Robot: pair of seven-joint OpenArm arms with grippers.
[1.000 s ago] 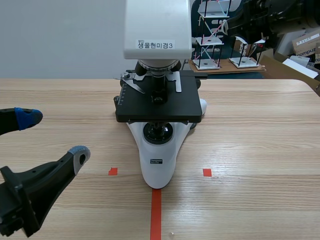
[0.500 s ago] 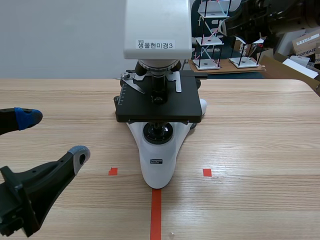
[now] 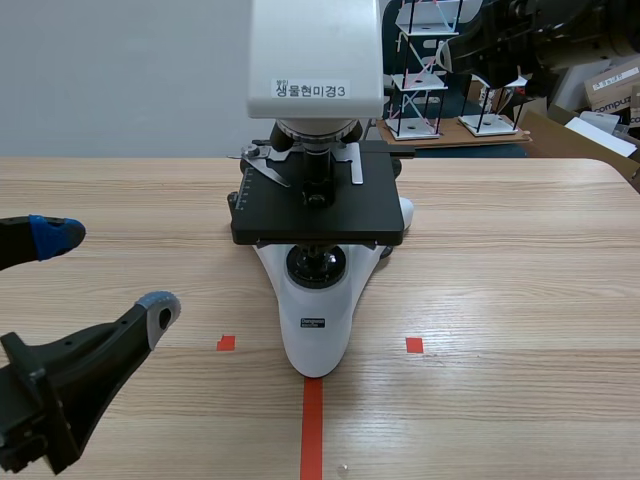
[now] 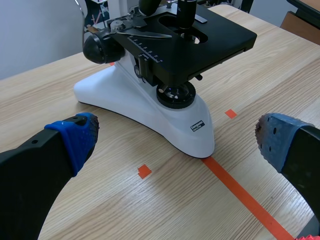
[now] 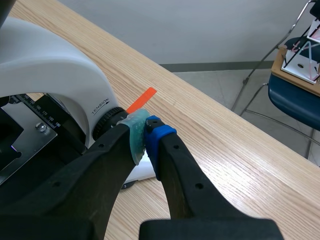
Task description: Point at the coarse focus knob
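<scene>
A white and black microscope (image 3: 315, 200) stands mid-table, its stage (image 4: 200, 37) ahead of my left gripper. My left gripper (image 3: 108, 272) is open low on the left, well short of the base (image 4: 150, 107), with nothing between its fingers. My right gripper (image 5: 146, 131) is shut, pads together. Its tips point toward the black focus knob (image 5: 109, 121) beside the word TENSION on the microscope's white arm (image 5: 45, 60). In the scene view the raised right arm (image 3: 520, 35) shows, to the right of the microscope head. Another black knob (image 4: 102, 47) sits on the stand's opposite side.
Behind the table stand a wire-frame model (image 3: 420, 70) on a board and cardboard boxes (image 3: 610, 85). A blue chair (image 5: 295, 95) is beyond the table's far edge. Bare wood lies to both sides of the microscope.
The right arm's dark shape at the back right has shifted slightly. The left gripper and the microscope have not moved.
</scene>
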